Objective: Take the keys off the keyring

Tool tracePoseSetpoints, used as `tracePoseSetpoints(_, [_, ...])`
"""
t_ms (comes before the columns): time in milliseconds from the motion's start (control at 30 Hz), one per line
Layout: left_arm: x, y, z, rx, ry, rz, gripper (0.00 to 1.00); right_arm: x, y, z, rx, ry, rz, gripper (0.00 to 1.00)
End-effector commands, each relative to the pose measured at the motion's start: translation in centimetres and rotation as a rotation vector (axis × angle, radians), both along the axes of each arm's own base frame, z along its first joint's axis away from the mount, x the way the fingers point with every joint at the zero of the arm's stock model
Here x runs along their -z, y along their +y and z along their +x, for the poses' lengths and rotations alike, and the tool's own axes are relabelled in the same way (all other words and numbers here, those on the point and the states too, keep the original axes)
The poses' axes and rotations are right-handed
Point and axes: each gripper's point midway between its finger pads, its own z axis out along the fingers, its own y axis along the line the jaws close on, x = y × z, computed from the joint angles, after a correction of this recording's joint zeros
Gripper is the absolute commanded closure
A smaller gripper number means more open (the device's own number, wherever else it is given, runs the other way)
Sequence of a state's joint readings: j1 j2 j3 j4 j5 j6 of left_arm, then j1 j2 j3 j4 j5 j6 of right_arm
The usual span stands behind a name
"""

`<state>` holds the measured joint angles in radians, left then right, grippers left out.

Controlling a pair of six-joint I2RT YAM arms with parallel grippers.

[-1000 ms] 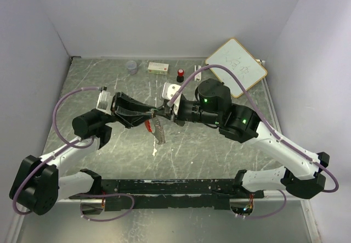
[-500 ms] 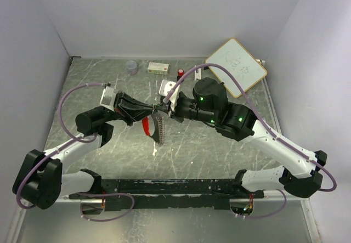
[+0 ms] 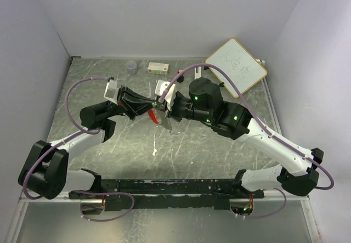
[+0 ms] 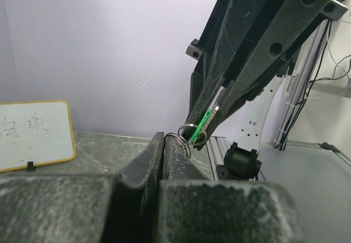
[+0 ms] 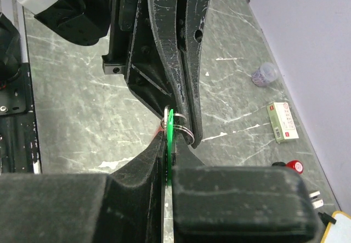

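My left gripper (image 3: 151,109) and right gripper (image 3: 163,112) meet tip to tip above the table's middle. In the left wrist view the left gripper (image 4: 163,139) is shut on a thin metal ring of the keyring (image 4: 179,139). In the right wrist view the right gripper (image 5: 168,137) is shut on the flat green key (image 5: 170,126), which hangs on the linked rings (image 5: 185,129). The green key also shows in the left wrist view (image 4: 203,127). The red key (image 3: 155,116) and the keyring's grey ribbed strand (image 3: 165,122) hang just below the fingertips.
At the back stand a small clear cup (image 3: 131,66), a white rectangular box (image 3: 158,67) and a red-and-black knob (image 3: 180,73). A framed whiteboard (image 3: 237,66) lies at the back right. White walls enclose the table on three sides.
Both grippers have moved away from the near edge, still tip to tip. The red key and the grey strand have moved with them.
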<state>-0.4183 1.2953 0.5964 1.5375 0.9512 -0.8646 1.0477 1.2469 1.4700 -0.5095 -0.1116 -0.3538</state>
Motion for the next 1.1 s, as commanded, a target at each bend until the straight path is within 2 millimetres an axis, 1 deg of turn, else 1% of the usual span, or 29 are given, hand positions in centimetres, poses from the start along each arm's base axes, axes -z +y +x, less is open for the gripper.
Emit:
tracePoseSetpoints(0, [-3.2,1.3,-0.9,-0.038,-0.221,-0.112,0.93,-3.8,1.1,-1.3,-0.076,-0.034,0.108,1.00])
tracePoseSetpoints(133, [-2.8,1.4,0.0,-0.076,-0.205,-0.097,0.93,-4.0,1.1,-1.3,-0.072,-0.033,0.108,1.00])
tracePoseSetpoints(200, [-2.6,1.5,0.4,-0.092,-0.199,-0.095,0.93,-3.7,1.3,-1.3,-0.080,-0.024,0.102,1.00])
tracePoseSetpoints(400, [-3.2,2.3,1.2,-0.138,-0.199,-0.112,0.93,-2.0,1.9,-1.2,-0.083,0.014,0.070,1.00])
tracePoseSetpoints(500, [-3.7,2.8,1.6,-0.149,-0.190,-0.128,0.93,-0.6,2.2,-1.2,-0.085,0.042,0.046,1.00])
tracePoseSetpoints(667, [-4.1,3.6,1.6,-0.140,-0.178,-0.159,0.93,2.0,2.2,0.2,-0.007,0.061,-0.003,1.00])
tracePoseSetpoints(800, [-4.0,3.7,1.6,-0.133,-0.161,-0.162,0.93,4.1,1.7,2.1,0.091,0.055,-0.053,1.00])
tracePoseSetpoints(967, [-4.8,3.8,1.2,-0.122,-0.158,-0.178,0.93,7.0,1.6,3.8,0.185,0.067,-0.134,1.00])
tracePoseSetpoints(1067, [-5.1,3.9,0.7,-0.107,-0.152,-0.180,0.93,7.8,1.4,4.5,0.222,0.067,-0.151,1.00])
